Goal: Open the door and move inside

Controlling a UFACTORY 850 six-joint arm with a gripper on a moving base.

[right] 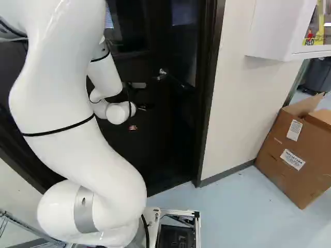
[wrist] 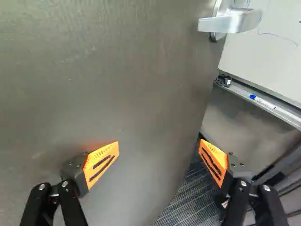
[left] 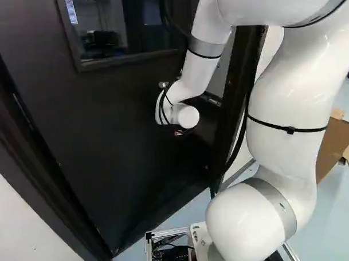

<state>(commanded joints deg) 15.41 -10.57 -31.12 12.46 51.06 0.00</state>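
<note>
At the ajar door (wrist: 117,80), our gripper (right: 133,127) is spread wide, one pad (wrist: 101,162) before the door's face, the other past its edge. We see the handle (wrist: 228,23) ahead.

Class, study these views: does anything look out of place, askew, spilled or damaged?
Only the cardboard box beside the wall looks untidy, its top flaps sticking up unclosed. The door stands ajar, which suits the task. No spill or damage shows.

1. I find an office or lab interior; exact type undetermined.
2. Past the door (left: 105,127): whiteboard (wrist: 270,52), marker (wrist: 264,101) on its tray (wrist: 241,90), carpet (wrist: 190,202).
3. My side: wall cabinet (right: 274,31), smooth floor (right: 232,217), cardboard box (right: 289,155).
</note>
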